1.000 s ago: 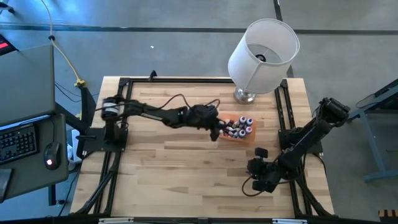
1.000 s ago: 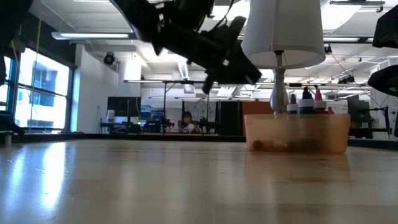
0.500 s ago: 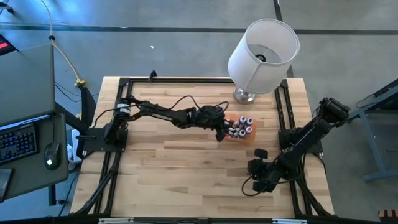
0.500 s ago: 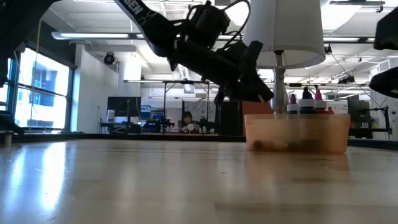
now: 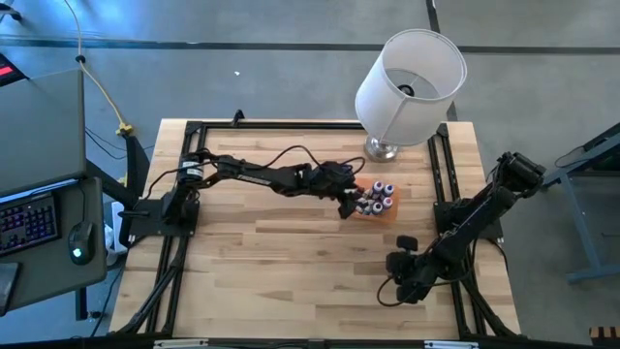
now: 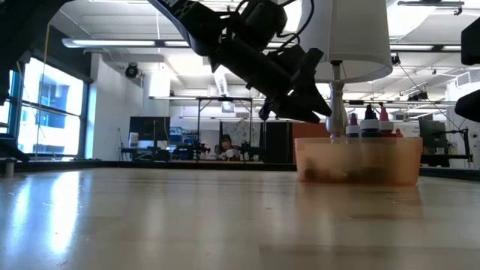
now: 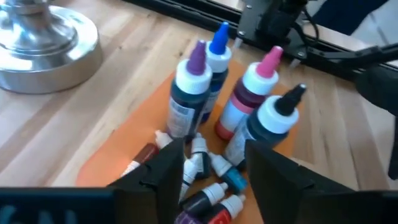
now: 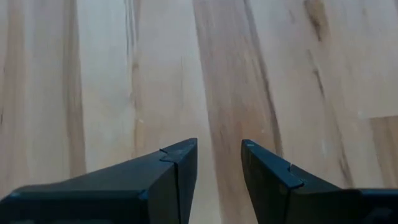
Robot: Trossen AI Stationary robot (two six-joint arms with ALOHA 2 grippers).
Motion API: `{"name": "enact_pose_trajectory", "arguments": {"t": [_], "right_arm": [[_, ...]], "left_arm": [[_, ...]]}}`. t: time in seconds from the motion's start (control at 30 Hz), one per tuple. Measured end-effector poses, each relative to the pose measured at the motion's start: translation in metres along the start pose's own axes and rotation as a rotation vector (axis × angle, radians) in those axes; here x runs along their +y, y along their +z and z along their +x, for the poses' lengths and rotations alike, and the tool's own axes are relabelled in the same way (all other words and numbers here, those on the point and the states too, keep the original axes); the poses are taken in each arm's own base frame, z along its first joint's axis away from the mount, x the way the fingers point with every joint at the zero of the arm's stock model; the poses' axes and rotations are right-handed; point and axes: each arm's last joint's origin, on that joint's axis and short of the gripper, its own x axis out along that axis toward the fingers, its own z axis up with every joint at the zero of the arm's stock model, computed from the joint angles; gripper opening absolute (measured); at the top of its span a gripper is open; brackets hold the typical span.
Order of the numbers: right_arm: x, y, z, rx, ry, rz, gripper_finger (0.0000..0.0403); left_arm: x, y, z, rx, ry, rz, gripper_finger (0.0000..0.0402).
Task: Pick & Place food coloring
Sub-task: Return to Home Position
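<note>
The food coloring [image 7: 210,167] is a heap of tiny bottles with whitish caps lying on their sides in an orange tray [image 7: 112,158], in front of several taller upright bottles [image 7: 189,93] with coloured tips. The high view shows the tray [image 5: 385,215] right of the table's middle, with caps [image 5: 378,197] showing from above. My left gripper [image 7: 214,149] is open and hovers above the tray's left end [image 5: 347,206], fingers slanting down over the tiny bottles without touching them. My right gripper [image 8: 219,149] waits narrowly open above bare wood near the near right corner [image 5: 399,276].
A lamp with a white shade [image 5: 412,78] stands on its metal base [image 5: 383,148] just beyond the tray; the base [image 7: 43,43] is close to the tray's far side. Black frame rails [image 5: 441,174] border the table. Bare wood lies left of and nearer than the tray.
My left gripper has moved toward the table's right edge and a little down, ending over the left end of the orange tray. The tray and bottles have stayed where they were.
</note>
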Motion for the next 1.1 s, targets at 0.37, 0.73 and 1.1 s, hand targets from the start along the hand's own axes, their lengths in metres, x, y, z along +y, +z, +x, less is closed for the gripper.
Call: {"name": "enact_pose_trajectory", "arguments": {"t": [0.37,0.73,1.1], "right_arm": [[-0.003,0.007,0.001,-0.072,-0.042,-0.128,0.0116],[-0.021,0.046,-0.080,-0.139,-0.064,-0.131,0.0116],[-0.085,0.015,-0.125,-0.649,0.080,-0.158,0.0116]], "left_arm": [[-0.013,0.018,-0.049,0.232,-0.282,-0.020,0.0202],[-0.018,0.023,-0.171,0.594,0.040,0.132,0.0202],[0.005,-0.035,-0.262,0.558,0.199,0.177,0.0202]]}}
